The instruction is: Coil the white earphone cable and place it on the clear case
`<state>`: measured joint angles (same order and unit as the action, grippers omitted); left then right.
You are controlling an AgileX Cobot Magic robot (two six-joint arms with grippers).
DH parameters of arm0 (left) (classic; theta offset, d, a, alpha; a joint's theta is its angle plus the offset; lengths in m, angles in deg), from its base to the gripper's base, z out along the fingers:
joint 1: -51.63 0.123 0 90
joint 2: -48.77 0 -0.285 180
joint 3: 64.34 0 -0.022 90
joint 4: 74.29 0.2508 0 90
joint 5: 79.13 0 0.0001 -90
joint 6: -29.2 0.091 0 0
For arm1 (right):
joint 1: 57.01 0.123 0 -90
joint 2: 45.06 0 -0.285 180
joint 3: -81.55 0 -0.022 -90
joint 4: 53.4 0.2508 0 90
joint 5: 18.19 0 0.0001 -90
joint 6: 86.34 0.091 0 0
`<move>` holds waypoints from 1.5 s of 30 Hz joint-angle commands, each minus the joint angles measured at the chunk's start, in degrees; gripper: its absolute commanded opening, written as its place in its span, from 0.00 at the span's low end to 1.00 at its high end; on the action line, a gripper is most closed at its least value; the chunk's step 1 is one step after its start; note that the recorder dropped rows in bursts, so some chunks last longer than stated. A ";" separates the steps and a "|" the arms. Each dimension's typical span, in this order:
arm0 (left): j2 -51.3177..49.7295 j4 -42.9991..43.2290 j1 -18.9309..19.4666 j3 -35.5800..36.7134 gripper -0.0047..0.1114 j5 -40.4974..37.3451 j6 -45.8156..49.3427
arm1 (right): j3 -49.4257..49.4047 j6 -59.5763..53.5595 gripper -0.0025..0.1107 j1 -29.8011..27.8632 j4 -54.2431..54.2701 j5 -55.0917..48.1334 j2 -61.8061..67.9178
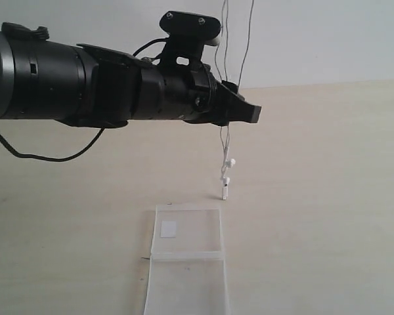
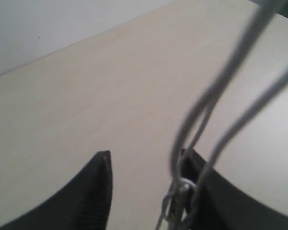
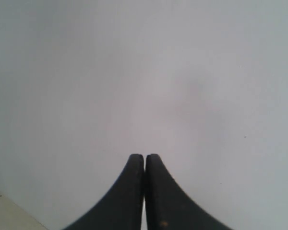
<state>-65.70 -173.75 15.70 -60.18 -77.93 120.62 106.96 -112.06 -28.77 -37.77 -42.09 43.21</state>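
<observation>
L jaws apart, earphone cable (image 2: 176, 151) blurred btwn, top cut off

We are seeing the white earphone cable (image 1: 226, 179) hanging in vertical strands, its earbuds dangling at one o'clock from the flat clear case (image 1: 190, 289).

The pale wood-tone tabletop (image 1: 328, 197) runs back to a far edge against a light wall. The clear case (image 1: 187, 262) lies flat on it, well short of that far edge and about midway between the left and right sides, hinge ridge crosswise. A small white sticker (image 1: 169, 228) sits near its far left corner.
</observation>
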 commanded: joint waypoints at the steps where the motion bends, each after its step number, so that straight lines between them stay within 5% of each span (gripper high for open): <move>1: 0.04 -0.49 -0.03 -0.39 0.36 0.92 -0.33 | 0.56 0.28 0.02 -0.26 -0.14 0.20 -0.47; 9: 0.04 -0.49 -0.03 -0.39 0.52 0.59 -0.20 | 0.56 0.28 0.02 -0.26 -0.11 0.75 -0.47; 17: 0.04 -0.49 -0.03 -0.39 0.51 0.59 -0.20 | 0.56 0.28 0.02 -0.26 -0.11 0.89 -0.47; 24: 0.04 -0.49 -0.03 -0.39 0.33 0.35 -0.20 | 0.56 0.28 0.02 -0.26 -0.11 0.89 -0.47; 35: 0.04 -0.49 -0.03 -0.39 0.41 -1.20 -0.20 | 0.56 0.28 0.02 -0.26 -0.11 0.89 -0.47; 45: 0.04 -0.49 -0.03 -0.39 0.38 -0.89 -0.20 | 0.56 0.28 0.02 -0.26 -0.11 0.89 -0.47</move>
<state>-65.83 -173.89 15.70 -60.18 -79.13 120.62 106.96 -112.06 -28.77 -37.77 -41.99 43.21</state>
